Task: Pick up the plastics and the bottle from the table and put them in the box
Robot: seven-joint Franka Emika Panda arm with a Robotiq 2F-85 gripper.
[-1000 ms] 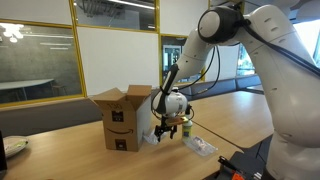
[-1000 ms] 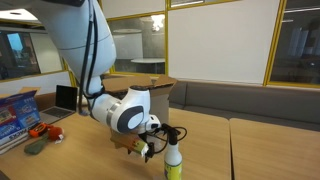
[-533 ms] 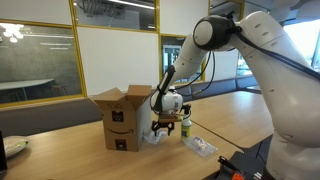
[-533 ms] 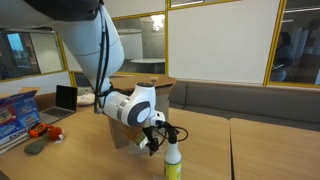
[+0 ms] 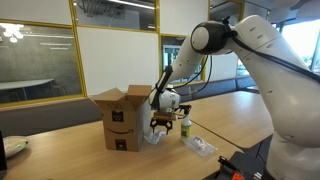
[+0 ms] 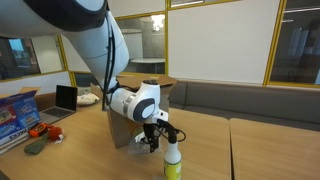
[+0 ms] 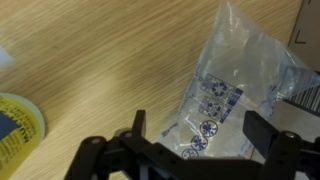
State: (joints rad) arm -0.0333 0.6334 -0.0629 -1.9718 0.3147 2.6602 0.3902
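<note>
Packet of printed clear plastic (image 7: 235, 70) lies on the tabletop (image 7: 90, 50) right under our hand (image 7: 198, 122), which we hold wide and empty to straddle it; the spray bottle (image 7: 18, 125) stands just beside.

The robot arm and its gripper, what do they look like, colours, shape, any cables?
The arm is bulky, with smooth white rounded shells and dark bands at the joints. A thin black cable runs along it toward the wrist. The gripper is black; in the wrist view its two fingers are dark and angular. No markings are legible.
</note>
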